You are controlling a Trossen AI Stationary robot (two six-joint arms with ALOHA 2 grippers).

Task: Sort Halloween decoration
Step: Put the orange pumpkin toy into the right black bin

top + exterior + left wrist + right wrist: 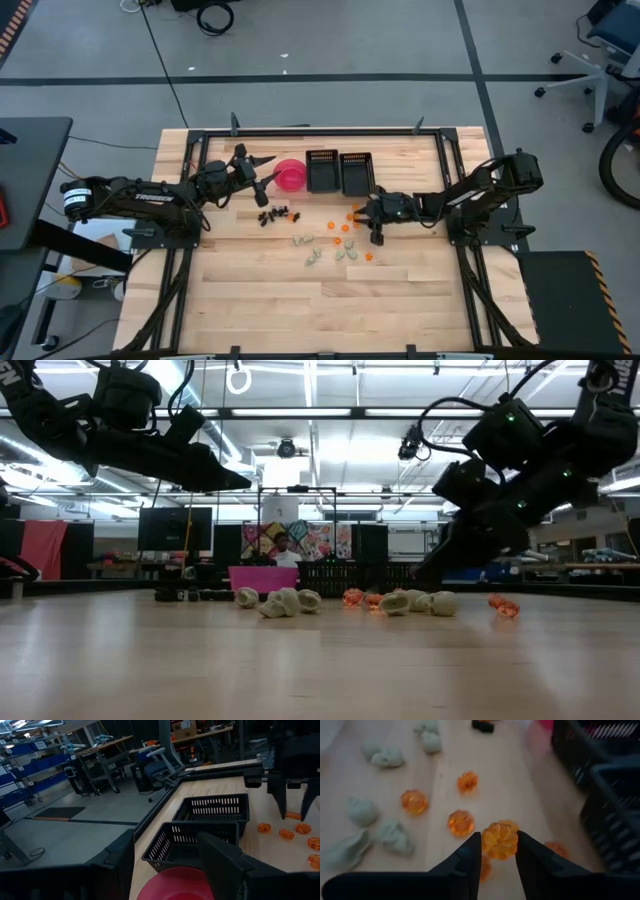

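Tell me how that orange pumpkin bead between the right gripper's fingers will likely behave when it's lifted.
The orange pumpkin bead looks like hard, glassy plastic, so it is probably stiff and light. Its round, ribbed shape suggests it could slip from the right gripper or roll across the wooden table if dropped. It is tiny against the fingers, so the grip has little margin.

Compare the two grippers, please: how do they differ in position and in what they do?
The right gripper is low over the table, closed on an orange pumpkin piece; the left gripper is raised beside the pink bowl, open and holding nothing. Both are dark, with two fingers.
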